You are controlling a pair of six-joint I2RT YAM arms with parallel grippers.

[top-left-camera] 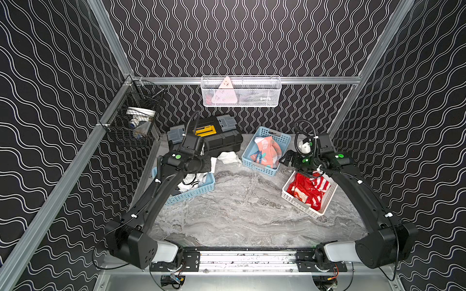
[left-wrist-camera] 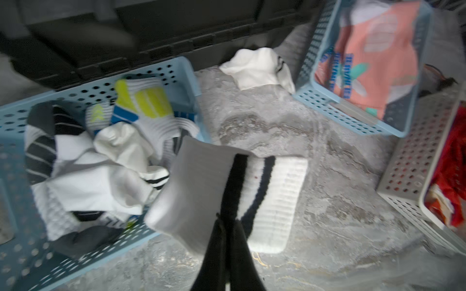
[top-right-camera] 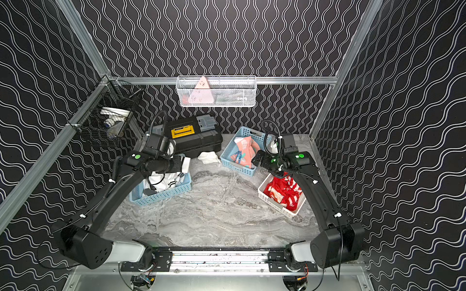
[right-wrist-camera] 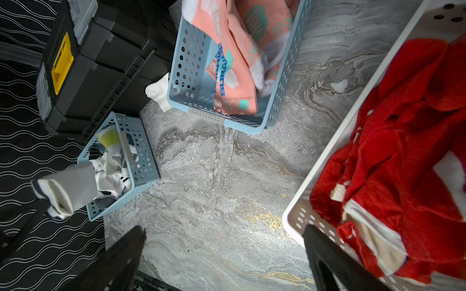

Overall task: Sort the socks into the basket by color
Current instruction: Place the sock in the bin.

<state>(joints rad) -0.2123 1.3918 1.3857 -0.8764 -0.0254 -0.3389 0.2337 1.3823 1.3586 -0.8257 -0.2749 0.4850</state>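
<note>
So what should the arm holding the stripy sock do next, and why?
Probably shift a little further over the blue basket before letting go. The left gripper is shut on a white sock with black stripes, which seems to hang at the basket's edge, partly over the table. That basket holds the other white socks, so it looks like the matching place.

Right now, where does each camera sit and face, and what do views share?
Top views: high at the front, facing down toward the back wall; left arm, right arm show.
Left wrist: on that arm, facing down past the left gripper, shut on a striped sock.
Right wrist: on that arm, facing down past the open right gripper at the table.
All share the loose white sock.
</note>
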